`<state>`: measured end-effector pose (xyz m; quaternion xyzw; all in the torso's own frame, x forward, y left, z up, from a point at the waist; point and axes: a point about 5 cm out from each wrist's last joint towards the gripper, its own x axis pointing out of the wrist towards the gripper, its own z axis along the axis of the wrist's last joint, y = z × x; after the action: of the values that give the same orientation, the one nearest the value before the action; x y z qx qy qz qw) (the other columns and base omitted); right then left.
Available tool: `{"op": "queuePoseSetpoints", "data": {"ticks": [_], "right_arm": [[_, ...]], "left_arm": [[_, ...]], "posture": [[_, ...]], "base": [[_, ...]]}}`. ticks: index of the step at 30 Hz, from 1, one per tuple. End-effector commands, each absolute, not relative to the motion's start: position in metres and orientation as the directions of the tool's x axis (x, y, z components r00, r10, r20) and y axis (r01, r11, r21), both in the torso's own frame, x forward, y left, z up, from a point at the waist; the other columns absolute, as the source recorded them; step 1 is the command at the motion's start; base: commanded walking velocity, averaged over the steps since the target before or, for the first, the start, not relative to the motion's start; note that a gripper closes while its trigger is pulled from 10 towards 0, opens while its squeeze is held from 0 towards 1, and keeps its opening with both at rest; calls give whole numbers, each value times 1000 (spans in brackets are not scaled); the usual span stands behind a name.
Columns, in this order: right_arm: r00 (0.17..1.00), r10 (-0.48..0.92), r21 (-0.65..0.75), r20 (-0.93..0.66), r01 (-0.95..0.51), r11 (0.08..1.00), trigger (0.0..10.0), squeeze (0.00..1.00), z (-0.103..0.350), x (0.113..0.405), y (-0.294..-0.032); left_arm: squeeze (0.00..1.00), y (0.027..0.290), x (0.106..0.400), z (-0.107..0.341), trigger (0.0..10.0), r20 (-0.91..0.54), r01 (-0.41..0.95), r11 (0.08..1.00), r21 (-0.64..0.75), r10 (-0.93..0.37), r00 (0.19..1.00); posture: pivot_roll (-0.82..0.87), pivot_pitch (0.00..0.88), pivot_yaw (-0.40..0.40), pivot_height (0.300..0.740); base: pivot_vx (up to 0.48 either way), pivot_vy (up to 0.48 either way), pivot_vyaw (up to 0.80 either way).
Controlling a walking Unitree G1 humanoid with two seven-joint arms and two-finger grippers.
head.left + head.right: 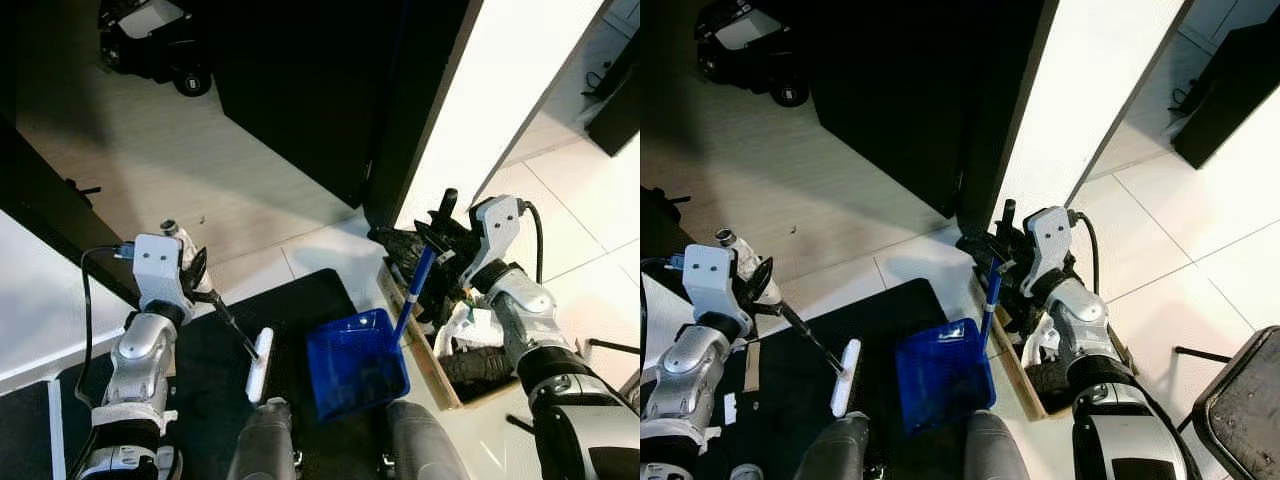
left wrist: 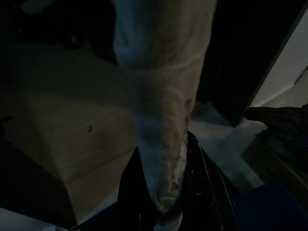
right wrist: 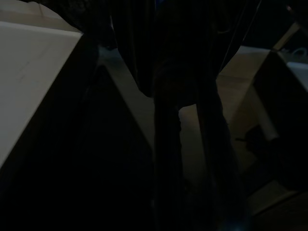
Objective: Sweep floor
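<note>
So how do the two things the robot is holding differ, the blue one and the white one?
The blue plastic dustpan is a wide open scoop on a blue handle, held by the right gripper. The white brush is a narrow strip on a thin black handle, held by the left gripper. The dustpan lies right of the brush. Both reach down to the black floor mat.

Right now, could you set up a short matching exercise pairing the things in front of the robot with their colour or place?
Things:
1. dustpan
2. brush
3. mat
4. toy car

Descriptions:
A. black, lying under the dustpan
B. blue, held by the right gripper
C. parked far off on the wooden floor
D. white head, held by the left gripper

Pairs: 1-B, 2-D, 3-A, 4-C
</note>
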<state>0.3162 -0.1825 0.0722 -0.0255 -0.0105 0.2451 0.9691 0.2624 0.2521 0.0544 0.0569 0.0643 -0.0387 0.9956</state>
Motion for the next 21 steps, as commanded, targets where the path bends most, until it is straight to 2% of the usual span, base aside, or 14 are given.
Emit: {"op": "queuePoseSetpoints", "data": {"ticks": [1, 12, 21], "right_arm": [[902, 431, -38, 32, -429, 902, 10000, 0, 72, 314, -190], [918, 396, 0, 24, -396, 918, 10000, 0, 67, 312, -194], [918, 397, 10, 22, -397, 918, 10000, 0, 65, 311, -191]], "left_arm": [[0, 250, 266, 62, 10000, -99, 96, 989, 114, -84, 991], [0, 249, 267, 63, 10000, -99, 97, 988, 123, -85, 991], [0, 250, 265, 63, 10000, -99, 93, 988, 125, -81, 992]], "posture": [[43, 54, -18, 740], [49, 55, -18, 740], [52, 57, -21, 740]], "base": [[0, 0, 0], [0, 0, 0], [0, 295, 0]]}}
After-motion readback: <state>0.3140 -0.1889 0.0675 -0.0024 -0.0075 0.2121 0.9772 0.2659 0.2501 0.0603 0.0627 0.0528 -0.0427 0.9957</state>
